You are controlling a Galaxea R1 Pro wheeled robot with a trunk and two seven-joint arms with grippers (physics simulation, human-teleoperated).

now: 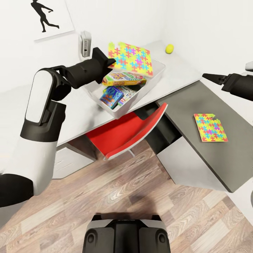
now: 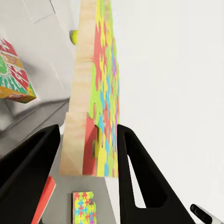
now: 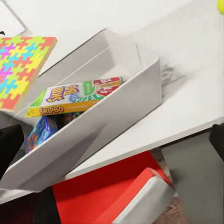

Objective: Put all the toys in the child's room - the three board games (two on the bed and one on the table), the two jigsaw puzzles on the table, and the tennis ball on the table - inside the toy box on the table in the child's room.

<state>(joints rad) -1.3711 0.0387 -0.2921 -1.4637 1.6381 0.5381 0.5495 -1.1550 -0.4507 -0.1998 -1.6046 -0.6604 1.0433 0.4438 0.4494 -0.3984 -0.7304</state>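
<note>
The left gripper [image 1: 111, 62] holds one puzzle [image 1: 131, 58] by its edge, the jaws closed on the sheet; in the left wrist view the sheet [image 2: 95, 93] stands between the two black fingers [image 2: 140, 172], its plain wood-coloured back on one side and coloured pieces on the other. The puzzle hangs tilted above the far part of the toy box [image 1: 154, 75], which sits on the light grey worktop [image 1: 182, 66].

Three board games lie in the box: a yellow-red-green one [image 1: 123, 78] leans across the middle, a blue one [image 1: 111, 96] lies lower near the front wall, and a white-green one [image 1: 127, 94] is just beside the blue. In the right wrist view the yellow box [image 3: 74, 98] reads "Skip-Bo" and rests over the blue box [image 3: 43, 130].

The tennis ball [image 1: 169, 48] sits on the light worktop near the wall, well apart from the box. The second puzzle [image 1: 210, 127] lies flat on the dark grey worktop [image 1: 196, 105].

The right gripper [image 1: 211, 77] hovers over the dark section with nothing in it; whether its jaws are parted I cannot tell. A red chair [image 1: 130, 131] is tucked under the worktop below the box.
</note>
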